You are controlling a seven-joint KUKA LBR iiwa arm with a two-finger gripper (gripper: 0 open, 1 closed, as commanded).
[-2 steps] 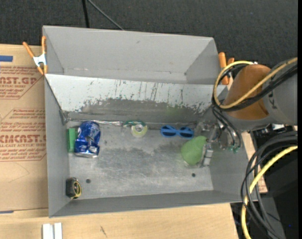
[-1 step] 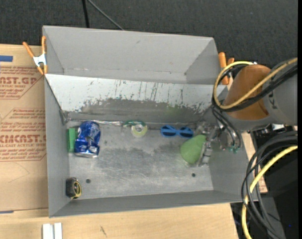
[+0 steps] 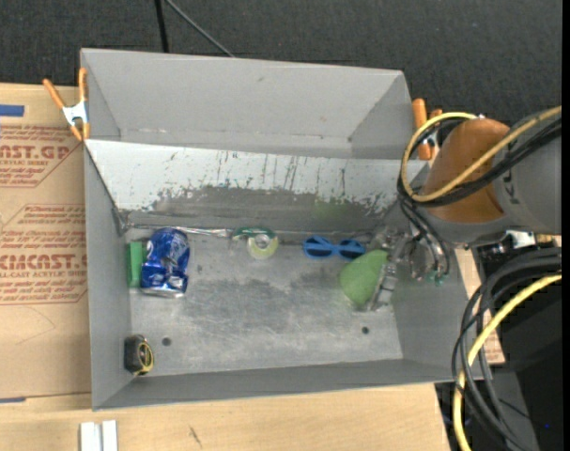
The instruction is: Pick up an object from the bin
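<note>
My gripper (image 3: 390, 278) is down at the right end of the bin floor, close against the right wall. A soft light-green rounded thing (image 3: 362, 278) lies directly at its left side and touches the finger that shows. Whether that thing sits between the fingers is hidden. Just beyond it, toward the back wall, lies a blue pair of small scissors or glasses-shaped piece (image 3: 331, 248).
Along the back of the floor sits a pale clear tape roll (image 3: 262, 244). A crumpled blue-and-white drink can lies at the left beside a green block (image 3: 134, 263). A black-and-yellow tape measure (image 3: 139, 354) rests in the front left corner.
</note>
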